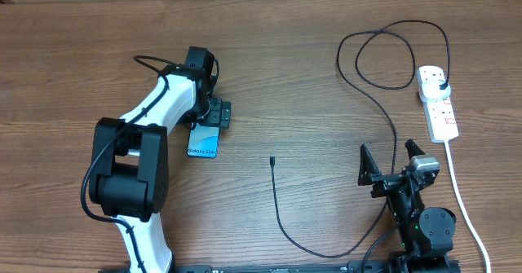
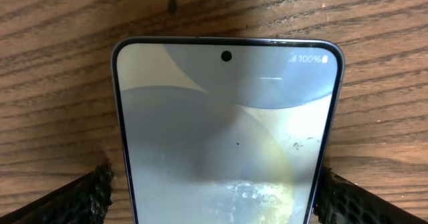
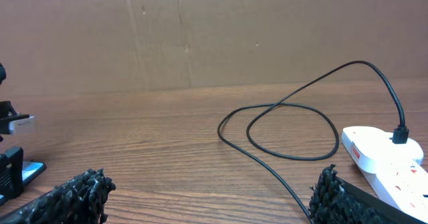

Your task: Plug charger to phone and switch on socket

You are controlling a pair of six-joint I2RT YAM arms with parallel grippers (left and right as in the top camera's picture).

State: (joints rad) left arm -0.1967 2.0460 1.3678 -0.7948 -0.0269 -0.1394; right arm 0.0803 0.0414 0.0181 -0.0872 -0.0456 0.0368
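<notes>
The left gripper (image 2: pixel 217 200) has its fingers apart, straddling the phone (image 2: pixel 227 117) at its long edges. Close squarely, so it cannot skid. The right gripper (image 1: pixel 388 164), jaws also wide, sits well apart from the charger (image 1: pixel 272 160) tip, which it should fetch next. The socket (image 1: pixel 438 102) lies near, further out.

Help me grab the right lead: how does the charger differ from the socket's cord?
The charger is thin and black; the cord is thick and white. The charger loops and wanders to a free tip mid-table; the cord runs almost straight to the near edge. Both join the socket.
</notes>
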